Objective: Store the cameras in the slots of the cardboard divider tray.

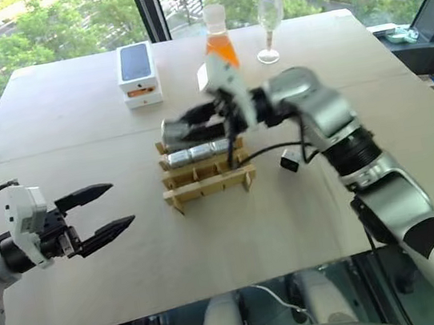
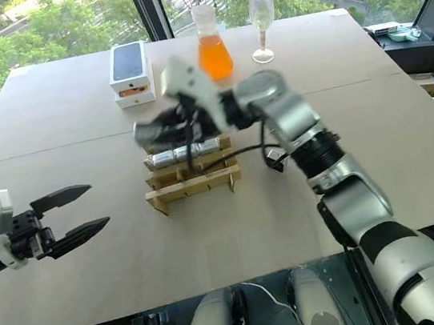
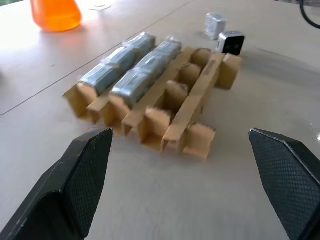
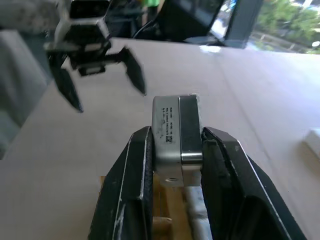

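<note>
Camera (image 4: 176, 137) clamped in the right hand (image 4: 175, 165) hangs over the cardboard divider tray (image 1: 208, 181) on the bench (image 1: 74, 126); left hand (image 1: 102, 211) gapes empty. Misaligned, it could catch a divider strip.

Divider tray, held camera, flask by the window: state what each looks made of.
Divider tray: tan corrugated cardboard, matte, with fuzzy cut edges. Held camera: probably metal, satin silver-grey, with a printed label, clamped in the right gripper. Flask: clear, likely glass, holding orange liquid.
</note>
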Controlling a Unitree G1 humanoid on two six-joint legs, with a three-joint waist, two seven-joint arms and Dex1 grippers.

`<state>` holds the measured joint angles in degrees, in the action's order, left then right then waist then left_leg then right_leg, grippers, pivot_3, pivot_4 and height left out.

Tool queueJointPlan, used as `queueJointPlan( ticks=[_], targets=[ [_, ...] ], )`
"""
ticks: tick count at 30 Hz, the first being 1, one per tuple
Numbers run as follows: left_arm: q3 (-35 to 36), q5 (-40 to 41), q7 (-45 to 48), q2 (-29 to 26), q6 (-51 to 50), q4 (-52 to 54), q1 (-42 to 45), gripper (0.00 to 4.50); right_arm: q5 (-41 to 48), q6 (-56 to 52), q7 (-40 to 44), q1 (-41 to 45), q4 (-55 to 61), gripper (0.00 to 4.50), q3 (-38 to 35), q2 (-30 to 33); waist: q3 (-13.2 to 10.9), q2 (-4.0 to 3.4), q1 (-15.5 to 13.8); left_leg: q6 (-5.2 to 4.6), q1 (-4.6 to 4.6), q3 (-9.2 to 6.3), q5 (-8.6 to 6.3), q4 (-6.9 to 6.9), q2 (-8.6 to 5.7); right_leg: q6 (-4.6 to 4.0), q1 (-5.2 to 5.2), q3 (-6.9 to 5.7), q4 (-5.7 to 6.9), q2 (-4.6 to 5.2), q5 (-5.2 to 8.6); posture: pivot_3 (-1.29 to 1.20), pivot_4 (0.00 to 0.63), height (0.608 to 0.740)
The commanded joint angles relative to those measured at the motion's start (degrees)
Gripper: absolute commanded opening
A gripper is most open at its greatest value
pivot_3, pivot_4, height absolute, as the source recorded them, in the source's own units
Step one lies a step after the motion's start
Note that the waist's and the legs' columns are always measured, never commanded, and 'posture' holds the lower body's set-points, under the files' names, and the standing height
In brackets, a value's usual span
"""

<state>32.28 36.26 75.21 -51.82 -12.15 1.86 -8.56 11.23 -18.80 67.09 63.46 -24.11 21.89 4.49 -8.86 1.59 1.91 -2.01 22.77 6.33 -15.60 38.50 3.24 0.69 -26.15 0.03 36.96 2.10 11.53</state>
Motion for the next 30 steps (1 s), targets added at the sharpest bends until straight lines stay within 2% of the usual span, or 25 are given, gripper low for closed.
queueJointPlan(
  ticks=[1,5,11,30],
  targets=[
    [3.38,0.94,-0.23,0.71,0.93,3.14,-2.07,4.5,-1.57,3.51,0.2,1.17,-3.29,0.79,1.32,-3.41,-0.02,0.02,0.05,0.0,0.06,-0.02,0.0,0.0,-0.01,0.0,-0.03,-0.03,0.0,0.02,0.0,0.0,0.15,0.74],
    [4.33,1.57,-1.42,1.84,0.15,6.0,-4.02,4.5,-4.68,8.86,-0.24,1.62,-9.57,0.79,2.66,-6.38,-0.01,0.03,0.18,0.04,0.12,-0.21,0.0,-0.01,0.0,0.0,-0.03,-0.2,0.02,0.04,-0.01,0.0,0.15,0.74],
    [5.62,2.38,-2.45,2.28,-0.7,7.95,-5.74,4.5,-8.09,15.2,1.67,2.06,-17.29,0.79,2.78,-6.62,-0.02,0.02,0.48,0.1,0.1,-0.31,0.04,-0.01,0.01,-0.02,-0.02,-0.25,0.1,0.02,-0.01,0.0,0.15,0.74],
    [5.52,3.85,-4.58,3.03,-1.86,10.72,-6.78,4.5,-14.5,28.13,-0.39,4.54,-30.67,0.79,1.31,-8.84,-0.02,0.01,0.59,0.13,0.05,-0.34,0.06,-0.02,0.03,-0.03,-0.02,-0.25,0.15,0.01,0.0,0.0,0.15,0.74]
  ],
)
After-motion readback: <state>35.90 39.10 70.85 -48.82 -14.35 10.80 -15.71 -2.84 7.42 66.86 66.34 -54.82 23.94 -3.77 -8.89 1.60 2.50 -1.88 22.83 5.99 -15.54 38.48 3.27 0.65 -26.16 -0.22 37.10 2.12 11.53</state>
